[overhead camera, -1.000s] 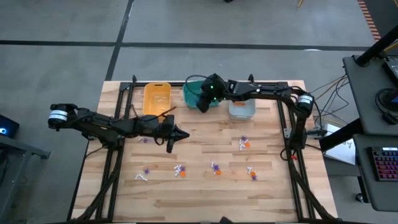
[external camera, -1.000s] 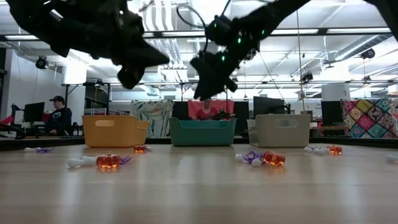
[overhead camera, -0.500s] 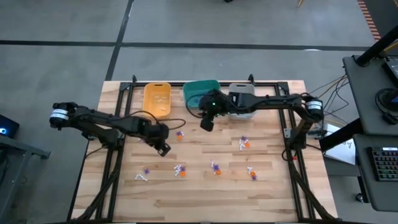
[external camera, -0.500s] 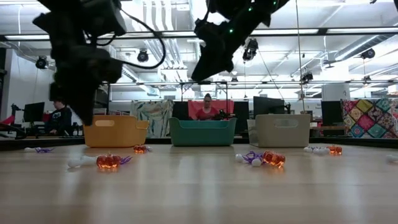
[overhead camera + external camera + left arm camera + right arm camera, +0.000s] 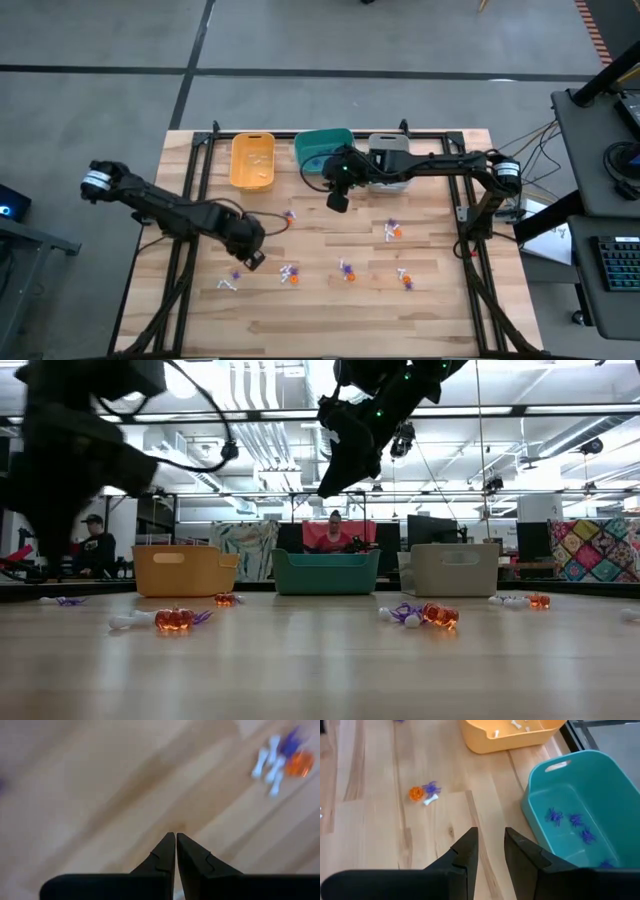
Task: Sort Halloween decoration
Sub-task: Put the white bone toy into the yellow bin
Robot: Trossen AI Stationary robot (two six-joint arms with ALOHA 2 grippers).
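Oddly, the left wrist view is smeared, so the trinkets [image 5: 278, 759] in it read only as white, purple and orange blobs on blurred wood. In the low view the left arm is a dark mass cut off by the frame, its tip blurred near the left edge. From above, the left arm stretches from the left edge of the surface [image 5: 330, 310] toward the middle, and the left tool [image 5: 251, 259] points down just above the wood near a purple piece, its fingers [image 5: 167, 855] clenched together on nothing. The right arm reaches in from the right edge along the far side; the right tool [image 5: 337, 200] hangs in the air just in front of the teal bin [image 5: 322, 143], fingers [image 5: 465, 855] parted with a narrow gap and nothing between them. Purple spiders [image 5: 570, 820] lie in that bin, white bits in the yellow bin [image 5: 251, 160]. A grey bin [image 5: 388, 148] sits partly under the right arm. The remaining decorations [image 5: 345, 270] lie scattered across the middle of the surface.
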